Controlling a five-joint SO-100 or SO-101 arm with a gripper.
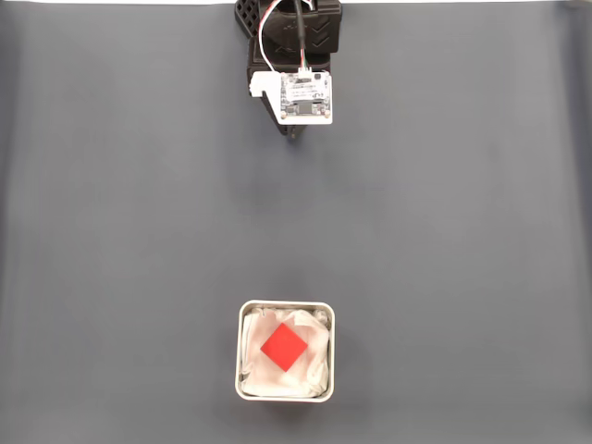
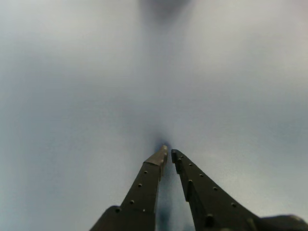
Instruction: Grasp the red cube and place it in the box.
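The red cube (image 1: pixel 283 347) lies turned like a diamond on the white lining inside the box (image 1: pixel 285 306), a small silvery square tin near the bottom middle of the fixed view. My arm is folded back at the top edge of that view, far from the box, with the gripper (image 1: pixel 295 135) tucked under the white camera board. In the wrist view the two dark fingers come together at the gripper (image 2: pixel 169 153), shut, with nothing between them, close over the bare grey surface.
A plain dark grey mat (image 1: pixel 139 231) covers the whole table in the fixed view. A pale strip runs along its top edge beside the arm's base (image 1: pixel 287 28).
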